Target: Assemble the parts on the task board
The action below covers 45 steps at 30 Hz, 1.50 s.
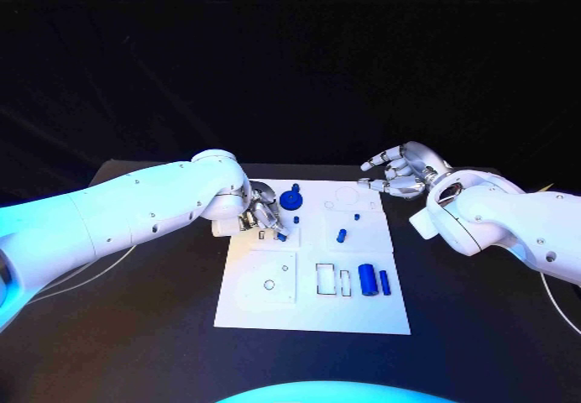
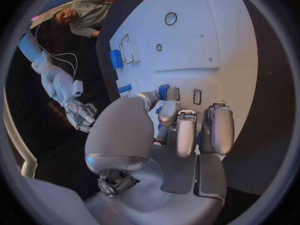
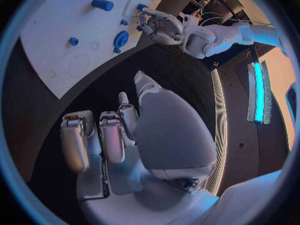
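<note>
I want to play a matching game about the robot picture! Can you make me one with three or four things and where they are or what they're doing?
Things:
1. left hand
2. right hand
3. two blue cylinders
4. round blue part

Places or states:
A. lying side by side near the task board's right edge
B. off the board, holding nothing
C. on the far part of the board
D. fingers down on a small blue part

Pairs: 1-D, 2-B, 3-A, 4-C

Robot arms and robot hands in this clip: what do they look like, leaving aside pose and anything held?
Both arms are smooth, rounded white shells dotted with small dark screw holes. Each ends in a silver metallic many-fingered robot hand, left robot hand and right robot hand, with segmented fingers and pale grey pads. A thin pale cable trails on the table by the left arm.
</note>
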Tool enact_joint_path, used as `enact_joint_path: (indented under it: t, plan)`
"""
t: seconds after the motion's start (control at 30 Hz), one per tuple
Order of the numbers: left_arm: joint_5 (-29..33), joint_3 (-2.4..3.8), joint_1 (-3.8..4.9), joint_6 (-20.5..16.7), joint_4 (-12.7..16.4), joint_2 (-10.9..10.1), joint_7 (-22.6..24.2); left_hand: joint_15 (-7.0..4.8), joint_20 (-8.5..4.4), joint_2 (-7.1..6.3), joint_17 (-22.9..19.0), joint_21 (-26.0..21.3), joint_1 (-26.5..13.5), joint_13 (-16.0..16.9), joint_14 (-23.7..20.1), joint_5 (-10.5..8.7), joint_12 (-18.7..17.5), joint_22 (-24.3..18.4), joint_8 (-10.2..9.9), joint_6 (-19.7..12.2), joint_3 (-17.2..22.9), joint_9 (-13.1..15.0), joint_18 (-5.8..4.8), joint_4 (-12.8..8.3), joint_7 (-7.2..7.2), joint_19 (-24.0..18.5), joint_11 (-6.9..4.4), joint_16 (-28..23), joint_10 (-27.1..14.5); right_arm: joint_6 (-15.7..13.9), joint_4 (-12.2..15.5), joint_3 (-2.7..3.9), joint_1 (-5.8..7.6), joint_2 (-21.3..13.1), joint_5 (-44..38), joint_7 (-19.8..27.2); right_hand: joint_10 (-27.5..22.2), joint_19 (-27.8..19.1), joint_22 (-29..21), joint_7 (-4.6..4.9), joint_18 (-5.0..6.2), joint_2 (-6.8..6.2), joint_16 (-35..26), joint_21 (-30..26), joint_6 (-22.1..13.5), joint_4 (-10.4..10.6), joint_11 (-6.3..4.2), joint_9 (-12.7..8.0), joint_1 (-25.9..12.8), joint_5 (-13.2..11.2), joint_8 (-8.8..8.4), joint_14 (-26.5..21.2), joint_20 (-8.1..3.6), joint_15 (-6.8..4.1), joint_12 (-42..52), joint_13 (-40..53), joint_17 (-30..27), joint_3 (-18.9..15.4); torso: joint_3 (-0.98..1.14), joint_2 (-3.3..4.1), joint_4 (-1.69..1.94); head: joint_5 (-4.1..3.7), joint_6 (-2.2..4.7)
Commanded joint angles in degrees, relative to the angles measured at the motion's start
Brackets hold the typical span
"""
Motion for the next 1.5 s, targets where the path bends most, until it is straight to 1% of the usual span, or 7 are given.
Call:
enact_joint_path:
  t: [0.03, 0.17, 0.3, 0.6, 0.73, 0.9, 1.5]
  plan:
    - [1.5, -0.03, -0.09, 0.2, 0.2, -0.1, 0.3, -0.49, -0.42, -1.15, 13.9, -0.1, -0.5, 0.1, 5.6, 0.40, -0.4, 1.4, 0.8, 0.0, 4.9, 1.4, -0.36, -2.3, -0.47, -0.1, -0.32, 0.2, 0.0, 1.1, 0.0, -0.01, -0.07, 0.0, -0.6, 0.2, 0.3, 5.5, 14.4, 0.00, -0.55, 0.62, -0.3, -0.2, -0.3, 0.0, -0.17, 0.0, 0.2, -0.2, 0.28, 5.3, -0.47, -0.28, 0.3, 2.2, 11.9, 0.4, 0.01, -0.04, -0.02, 0.12, 0.03]
    - [3.1, -0.01, -0.09, -0.8, 0.7, -0.6, 0.4, -0.58, -0.54, -2.54, 14.0, 0.0, -3.2, 0.2, 5.6, 0.56, -0.6, 1.6, 2.6, -0.5, 13.5, 4.5, -0.40, -7.6, -0.56, 0.1, -0.41, 0.2, 0.5, 1.2, -0.1, -0.02, -0.10, 0.0, -0.6, 0.2, 0.3, 5.5, 14.4, -0.01, -0.55, 0.69, -0.3, -0.2, -0.3, 0.0, -0.19, 0.0, 0.1, -0.1, 0.38, 5.3, -0.48, -0.29, 0.3, 2.3, 11.9, 0.5, -0.01, -0.04, 0.01, 0.16, -0.03]
    - [5.4, 0.03, -0.08, -2.5, 1.7, -1.6, 0.8, -0.54, -0.55, -2.87, 14.0, 0.1, -5.8, -2.4, 5.6, 1.52, -2.8, 1.8, 3.8, -0.7, 18.0, 6.6, -0.41, -10.6, -0.52, 0.1, -0.39, 0.2, -0.6, 1.2, -0.1, -0.04, -0.12, -0.1, -0.6, 0.2, 0.3, 5.5, 14.4, -0.01, -0.55, 0.69, -0.3, -0.2, -0.3, 0.0, -0.19, 0.0, 0.1, -0.1, 0.38, 5.3, -0.48, -0.29, 0.3, 2.3, 11.9, 0.5, 0.00, -0.02, 0.01, 0.23, -0.08]
    - [8.4, 0.56, -0.04, -7.6, 5.1, -4.5, 1.6, -0.73, -0.67, -3.45, 13.7, 0.4, -7.8, -3.6, 5.5, 3.83, -3.9, 2.5, 4.2, -0.3, 20.3, 7.9, -0.54, -12.7, -0.67, 0.6, -0.55, 0.1, -0.4, 1.2, 0.0, -0.05, -0.13, -0.4, -0.6, 0.3, 0.4, 5.5, 14.4, -0.01, -0.55, 0.70, -0.3, -0.2, -0.3, 0.0, -0.19, 0.0, 0.1, -0.1, 0.40, 5.3, -0.48, -0.29, 0.4, 2.3, 11.9, 0.5, 0.06, -0.09, 0.18, 0.18, -0.32]
    - [7.0, 0.63, -0.04, -9.4, 6.2, -5.3, 1.9, -0.88, -0.82, -3.93, 13.7, 0.4, -8.9, -3.5, 5.5, 6.93, -3.8, 2.5, 4.4, 0.3, 21.1, 8.4, -0.53, -13.6, -0.81, 0.6, -0.70, 0.1, 0.1, 1.2, 0.1, -0.06, -0.13, -0.6, -0.6, 0.3, 0.4, 5.5, 14.4, -0.01, -0.55, 0.70, -0.3, -0.2, -0.3, 0.0, -0.19, 0.0, 0.1, -0.1, 0.40, 5.3, -0.48, -0.29, 0.4, 2.3, 11.9, 0.5, 0.05, -0.13, 0.17, 0.12, -0.33]
    - [3.2, 0.41, -0.12, -11.7, 7.4, -5.8, 2.3, -0.97, -0.90, -4.10, 13.7, 0.5, -9.2, -3.4, 5.5, 8.04, -3.7, 2.8, 4.5, 0.5, 21.3, 8.6, -0.58, -14.0, -0.90, 0.8, -0.80, 0.1, 0.3, 1.1, 0.2, -0.06, -0.15, -0.7, -0.5, 0.4, 0.3, 5.4, 14.3, -0.01, -0.53, 0.73, -0.3, -0.2, -0.3, 0.1, -0.19, 0.0, 0.0, 0.0, 0.45, 5.3, -0.49, -0.30, 0.3, 2.3, 11.9, 0.6, -0.01, -0.17, 0.07, 0.27, -0.37]
    - [-6.8, 0.11, -2.12, -16.7, 10.0, -6.3, 1.8, -1.29, -1.24, -4.90, 13.6, 0.9, -10.2, -3.4, 5.5, 12.15, -3.7, 3.4, 4.5, 1.6, 22.0, 9.3, -0.70, -15.0, -1.22, 1.2, -1.13, 0.0, 1.0, 0.7, 0.1, -0.11, -0.26, -1.0, -0.6, 0.9, 0.2, 5.5, 14.4, 0.00, -0.56, 0.72, -0.3, -0.1, -0.3, 0.1, -0.19, 0.0, 0.0, 0.0, 0.46, 5.3, -0.49, -0.30, 0.2, 2.1, 11.8, 0.6, -0.01, -0.05, -0.04, 0.90, -0.01]
